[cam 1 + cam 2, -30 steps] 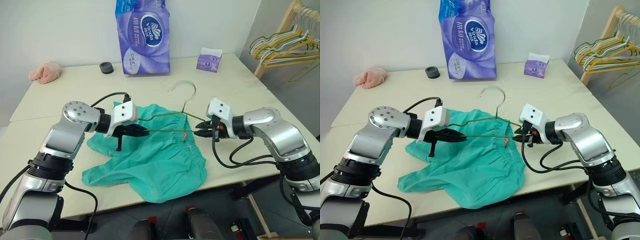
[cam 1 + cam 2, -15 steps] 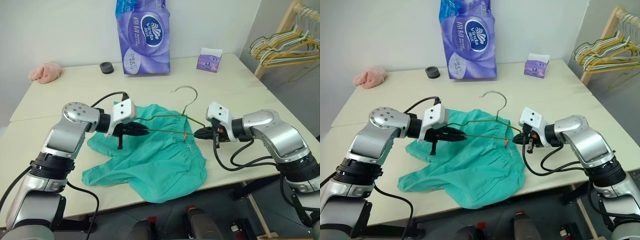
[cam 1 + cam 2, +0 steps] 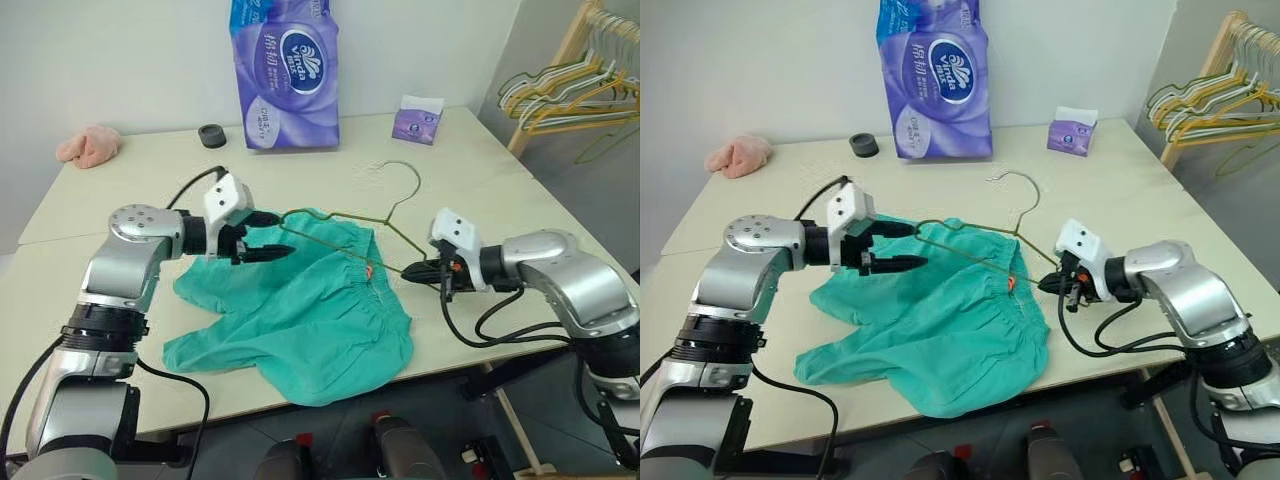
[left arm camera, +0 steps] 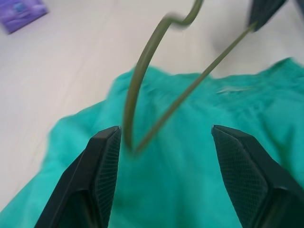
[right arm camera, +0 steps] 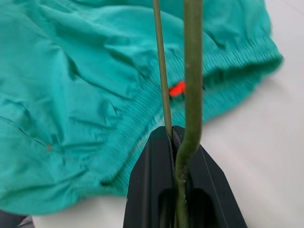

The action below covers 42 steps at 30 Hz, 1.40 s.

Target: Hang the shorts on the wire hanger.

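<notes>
My right end effector [image 3: 418, 270] is clenching one corner of the wire hanger [image 3: 345, 217] at 3 o'clock of the shorts [image 3: 300, 310] lying on the desk [image 3: 480, 170], while my left end effector [image 3: 272, 236] is gaping, released, around the opposite corner.

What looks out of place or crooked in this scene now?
The wire hanger is held at one corner only, by the shut right gripper; its other corner hangs free between the open left gripper's fingers, so it sits askew above the shorts, which lie crumpled on the table.
</notes>
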### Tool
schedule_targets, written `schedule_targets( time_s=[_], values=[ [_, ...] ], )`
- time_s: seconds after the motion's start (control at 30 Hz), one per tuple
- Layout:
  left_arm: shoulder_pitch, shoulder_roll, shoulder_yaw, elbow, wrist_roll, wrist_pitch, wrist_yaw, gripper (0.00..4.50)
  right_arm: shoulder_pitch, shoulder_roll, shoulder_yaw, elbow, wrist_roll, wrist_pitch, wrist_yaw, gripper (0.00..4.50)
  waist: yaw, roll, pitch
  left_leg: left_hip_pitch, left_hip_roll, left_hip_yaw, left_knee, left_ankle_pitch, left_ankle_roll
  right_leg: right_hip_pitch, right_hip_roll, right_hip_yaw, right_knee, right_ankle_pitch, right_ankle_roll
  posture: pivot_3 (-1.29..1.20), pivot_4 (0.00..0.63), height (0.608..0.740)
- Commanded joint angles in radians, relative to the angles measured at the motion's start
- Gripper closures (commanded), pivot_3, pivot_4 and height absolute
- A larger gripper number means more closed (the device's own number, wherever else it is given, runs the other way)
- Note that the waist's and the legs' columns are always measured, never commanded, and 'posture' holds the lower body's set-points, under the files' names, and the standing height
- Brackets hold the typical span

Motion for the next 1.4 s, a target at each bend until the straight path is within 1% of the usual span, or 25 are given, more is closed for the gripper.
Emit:
schedule_targets(
  time_s=[0.03, 0.17, 0.27, 0.4, 0.5, 0.57, 0.7, 0.8, 0.87, 0.9, 1.0, 1.23, 1.4],
  values=[
    [0.002, 0.046, 0.044, 0.054, 0.005, -0.038, -0.007, 1.30, 0.052, -0.034, -0.110, -0.061, 0.064, 0.080, -0.025, 4.50, 0.000, 0.000, 0.000, 0.000, 0.000, 0.000, 0.000, 0.000, 0.000, 0.000, 0.000, 0.000, 0.000, 0.000, 0.000, -0.21, 0.104, 0.740],
    [0.066, 0.068, 0.014, 0.076, 0.014, -0.071, -0.058, 1.30, 0.138, -0.058, -0.191, -0.076, 0.112, 0.178, -0.062, 4.50, 0.000, 0.000, 0.000, 0.000, 0.000, 0.001, 0.000, 0.000, 0.000, 0.000, -0.001, 0.001, -0.001, 0.000, 0.000, -0.22, 0.110, 0.740],
    [0.088, 0.051, -0.002, 0.066, 0.018, -0.082, -0.061, 1.30, 0.204, -0.083, -0.231, -0.086, 0.140, 0.231, -0.078, 4.50, 0.000, 0.000, 0.000, 0.000, 0.000, 0.001, 0.000, 0.000, 0.000, 0.000, -0.001, 0.000, 0.000, 0.000, 0.000, -0.22, 0.114, 0.740],
    [0.097, 0.018, -0.008, 0.018, -0.012, -0.064, -0.074, 1.30, 0.285, -0.131, -0.260, -0.102, 0.175, 0.268, -0.072, 4.50, 0.004, 0.000, 0.000, 0.000, 0.000, 0.001, 0.000, 0.000, 0.000, 0.001, -0.001, 0.000, 0.000, 0.000, 0.000, -0.23, 0.118, 0.740],
    [0.107, 0.005, -0.007, -0.010, -0.030, -0.055, -0.089, 1.30, 0.310, -0.143, -0.255, -0.108, 0.194, 0.272, -0.077, 4.50, 0.000, 0.000, 0.000, 0.000, 0.000, 0.001, 0.000, 0.000, 0.000, 0.001, -0.001, 0.000, -0.001, 0.000, 0.000, -0.24, 0.122, 0.740],
    [0.118, 0.000, -0.014, -0.030, -0.040, -0.047, -0.103, 1.30, 0.308, -0.132, -0.251, -0.092, 0.207, 0.288, -0.091, 4.50, -0.005, 0.000, 0.000, 0.000, 0.000, 0.001, 0.000, 0.000, 0.000, 0.001, 0.000, 0.000, -0.001, 0.000, 0.001, -0.23, 0.123, 0.740],
    [0.122, -0.009, -0.010, -0.053, -0.053, -0.020, -0.098, 1.30, 0.323, -0.158, -0.267, -0.055, 0.212, 0.272, -0.082, 4.50, -0.004, 0.000, 0.000, 0.000, 0.001, 0.001, 0.000, 0.000, 0.000, 0.001, 0.001, 0.000, 0.000, 0.000, 0.001, -0.22, 0.123, 0.740],
    [0.110, -0.016, -0.001, -0.054, -0.055, -0.004, -0.073, 0.71, 0.330, -0.169, -0.290, -0.062, 0.245, 0.295, -0.079, 4.50, -0.001, 0.000, 0.000, 0.000, 0.000, 0.001, 0.000, 0.000, 0.000, 0.001, 0.001, 0.001, -0.001, 0.000, 0.001, -0.23, 0.123, 0.740],
    [0.099, -0.028, 0.009, -0.047, -0.052, -0.019, -0.046, 0.15, 0.323, -0.161, -0.285, -0.071, 0.263, 0.307, -0.084, 4.50, -0.001, 0.000, 0.000, 0.000, 0.000, 0.001, 0.000, 0.000, 0.000, 0.001, 0.001, 0.001, -0.001, 0.000, 0.001, -0.22, 0.124, 0.740],
    [0.094, -0.033, 0.013, -0.042, -0.049, -0.029, -0.032, 0.04, 0.319, -0.156, -0.280, -0.073, 0.268, 0.310, -0.086, 4.50, -0.001, 0.000, 0.000, 0.001, 0.000, 0.001, 0.000, 0.000, 0.000, 0.002, 0.001, 0.001, -0.001, 0.000, 0.001, -0.22, 0.123, 0.740],
    [0.069, -0.043, 0.026, -0.002, -0.030, -0.074, 0.016, 0.04, 0.288, -0.140, -0.261, -0.069, 0.287, 0.322, -0.096, 4.50, 0.000, 0.000, 0.000, 0.000, 0.000, 0.001, 0.000, 0.000, 0.000, 0.002, 0.001, 0.000, -0.001, 0.000, 0.001, -0.22, 0.124, 0.740],
    [0.061, -0.028, 0.029, 0.036, -0.008, -0.129, 0.044, 0.04, 0.246, -0.136, -0.184, 0.004, 0.269, 0.313, -0.104, 4.50, 0.001, 0.000, 0.000, 0.000, 0.000, 0.001, 0.000, 0.000, 0.000, 0.001, 0.001, 0.000, -0.001, 0.000, 0.001, -0.19, 0.120, 0.740],
    [0.077, -0.017, 0.040, 0.024, -0.013, -0.138, 0.053, 0.04, 0.232, -0.153, -0.219, 0.046, 0.306, 0.305, -0.076, 4.50, 0.006, 0.000, 0.000, 0.000, 0.000, 0.001, 0.000, 0.000, 0.000, 0.001, 0.000, 0.001, -0.001, 0.000, 0.001, -0.18, 0.117, 0.740]
  ],
)
